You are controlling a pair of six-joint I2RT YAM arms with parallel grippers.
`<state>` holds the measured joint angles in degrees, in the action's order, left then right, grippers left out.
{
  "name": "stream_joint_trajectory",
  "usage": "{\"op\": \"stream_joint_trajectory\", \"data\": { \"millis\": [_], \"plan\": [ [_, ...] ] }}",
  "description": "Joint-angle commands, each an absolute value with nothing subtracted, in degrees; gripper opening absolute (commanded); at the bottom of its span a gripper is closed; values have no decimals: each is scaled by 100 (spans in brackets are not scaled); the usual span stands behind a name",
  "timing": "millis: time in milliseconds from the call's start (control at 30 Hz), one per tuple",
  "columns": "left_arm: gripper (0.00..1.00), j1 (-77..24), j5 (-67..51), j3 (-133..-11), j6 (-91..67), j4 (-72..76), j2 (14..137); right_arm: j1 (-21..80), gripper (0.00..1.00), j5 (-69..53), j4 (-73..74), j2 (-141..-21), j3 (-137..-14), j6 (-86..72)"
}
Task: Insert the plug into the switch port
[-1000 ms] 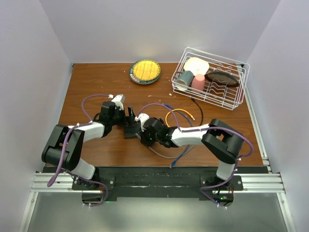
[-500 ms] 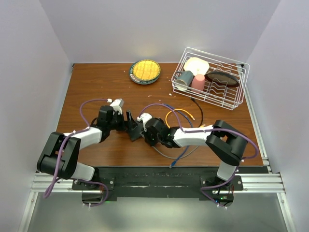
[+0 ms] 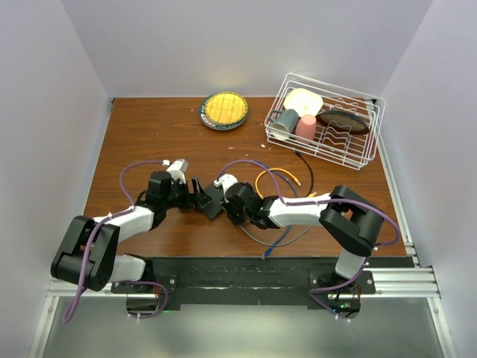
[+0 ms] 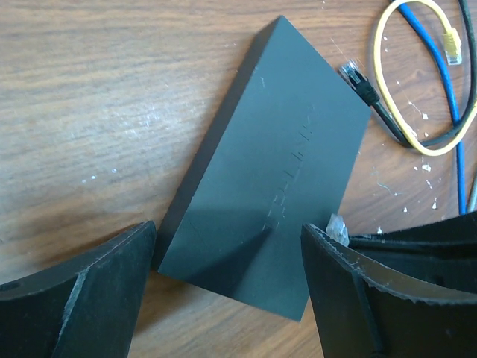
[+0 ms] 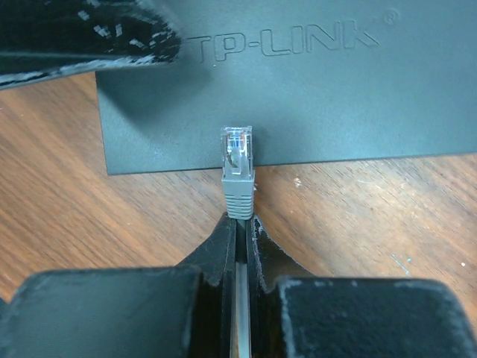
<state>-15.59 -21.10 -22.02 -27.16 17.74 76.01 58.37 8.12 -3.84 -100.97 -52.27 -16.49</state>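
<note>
The switch is a flat black TP-LINK box (image 4: 276, 164) lying on the wooden table, between the two grippers in the top view (image 3: 212, 198). Its ports do not show in any view. My left gripper (image 4: 227, 280) is open, and its fingers straddle the box's near end without touching it. My right gripper (image 5: 240, 224) is shut on a grey cable just behind its clear plug (image 5: 238, 164). The plug's tip sits at the box's long edge (image 5: 298, 97). The plug tip also shows in the left wrist view (image 4: 337, 227).
Loose cables lie right of the box: a black-plugged one (image 4: 359, 78), a yellow loop (image 4: 387, 74) and a blue one (image 4: 447, 97). A round yellow-centred plate (image 3: 223, 110) and a white wire dish rack (image 3: 326, 119) stand at the back.
The left arm's elbow has swung toward the near left while its gripper stayed at the box. The right gripper with the plug has shifted slightly right.
</note>
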Motion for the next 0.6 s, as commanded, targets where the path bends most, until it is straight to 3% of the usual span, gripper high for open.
{"op": "stream_joint_trajectory", "data": {
  "millis": [0,567],
  "plan": [
    [83,-1591,-2479,-2127,-2865,1846,7445,5792,0,1099,-88,-9932,-5028,-1722],
    [89,-1573,-1125,-3366,-2628,1151,7576,5810,0,721,238,-9202,-4641,-1529]
  ]
}}
